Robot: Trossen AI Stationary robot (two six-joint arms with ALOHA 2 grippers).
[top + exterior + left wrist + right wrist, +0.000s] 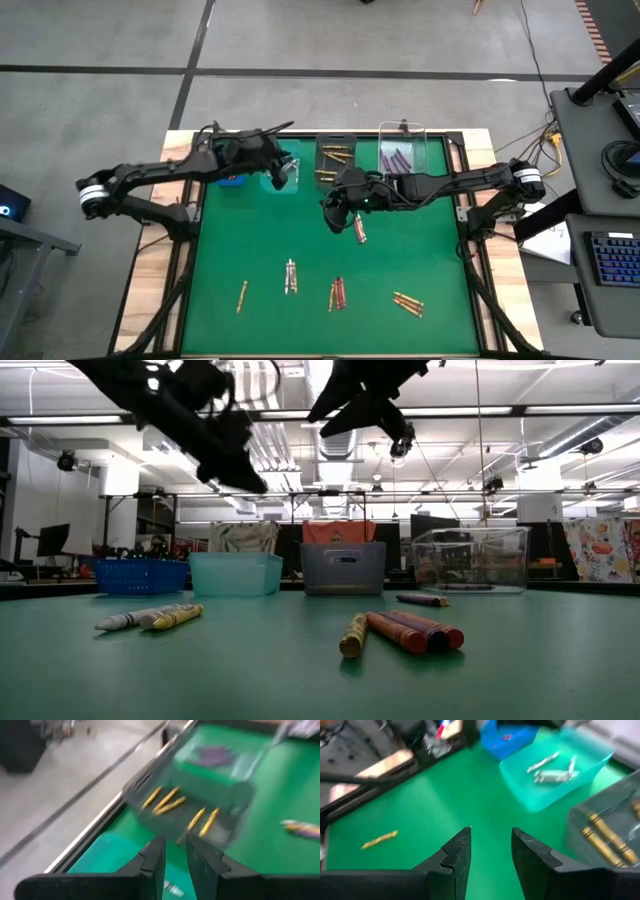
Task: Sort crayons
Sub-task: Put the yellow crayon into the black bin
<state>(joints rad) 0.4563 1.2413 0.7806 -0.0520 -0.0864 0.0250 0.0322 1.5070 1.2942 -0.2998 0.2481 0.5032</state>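
Hovering over the teal bin [281, 172], my left gripper [175, 851] stands slightly parted, empty. My right gripper [491, 847], mid-table, is partly open, empty. Crayons [338, 293] lie scattered along the mat's near side.

two dark jointed arms, white bands near their bases, angular black fingers.

We cannot read the crayons' [167, 801] colours sharply ahead of the left gripper [174, 851]; motion smears them. Beyond them, the clear bin's [220, 755] purple contents blur together. The right gripper's [491, 849] arm is cut off above.
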